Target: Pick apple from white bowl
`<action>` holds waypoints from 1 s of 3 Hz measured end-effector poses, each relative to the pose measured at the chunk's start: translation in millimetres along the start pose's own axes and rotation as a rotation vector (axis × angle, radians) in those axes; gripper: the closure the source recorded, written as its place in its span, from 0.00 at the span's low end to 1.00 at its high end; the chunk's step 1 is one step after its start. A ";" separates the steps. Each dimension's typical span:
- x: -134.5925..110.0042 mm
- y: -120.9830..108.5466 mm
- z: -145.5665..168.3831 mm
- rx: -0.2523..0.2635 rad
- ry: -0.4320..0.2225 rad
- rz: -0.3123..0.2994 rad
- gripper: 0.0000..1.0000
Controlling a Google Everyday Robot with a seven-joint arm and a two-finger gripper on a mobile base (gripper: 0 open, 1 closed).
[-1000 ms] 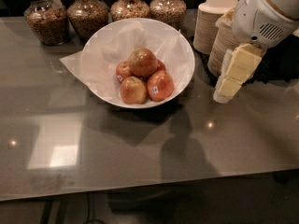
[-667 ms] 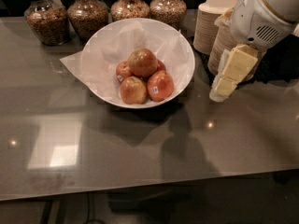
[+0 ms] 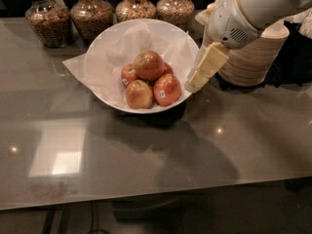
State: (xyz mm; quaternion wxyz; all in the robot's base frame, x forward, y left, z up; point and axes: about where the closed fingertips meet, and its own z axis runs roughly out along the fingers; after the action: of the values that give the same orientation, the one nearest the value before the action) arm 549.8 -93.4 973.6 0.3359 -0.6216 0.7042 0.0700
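Observation:
The white bowl (image 3: 109, 48), lined with crumpled white paper, stands on the grey counter at centre back. The largest apple (image 3: 148, 65), glossy red-brown, sits on top of the pile in it. Smaller red apples lie around it: one at front left (image 3: 139, 94), one with a sticker at front right (image 3: 168, 89), one at left (image 3: 128, 73). My gripper (image 3: 202, 72), with cream-coloured fingers pointing down-left, hangs just off the bowl's right rim, to the right of the apples. It holds nothing.
Several glass jars of grains (image 3: 91, 14) line the back edge. Stacks of tan disposable bowls (image 3: 258, 52) stand at the right, behind my arm. The counter's front edge (image 3: 146, 201) runs along the bottom.
My gripper has moved left, closer to the bowl's right rim. The apples and the bowl have kept their arrangement.

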 end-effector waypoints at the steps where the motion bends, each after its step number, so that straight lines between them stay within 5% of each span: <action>1: -10.5 -11.0 14.1 0.002 -0.109 0.004 0.00; 3: -33.8 -10.1 38.3 -0.066 -0.249 -0.006 0.07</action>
State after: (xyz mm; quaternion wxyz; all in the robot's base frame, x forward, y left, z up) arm 574.0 -47.8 966.4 0.4003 -0.6208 0.6525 0.1691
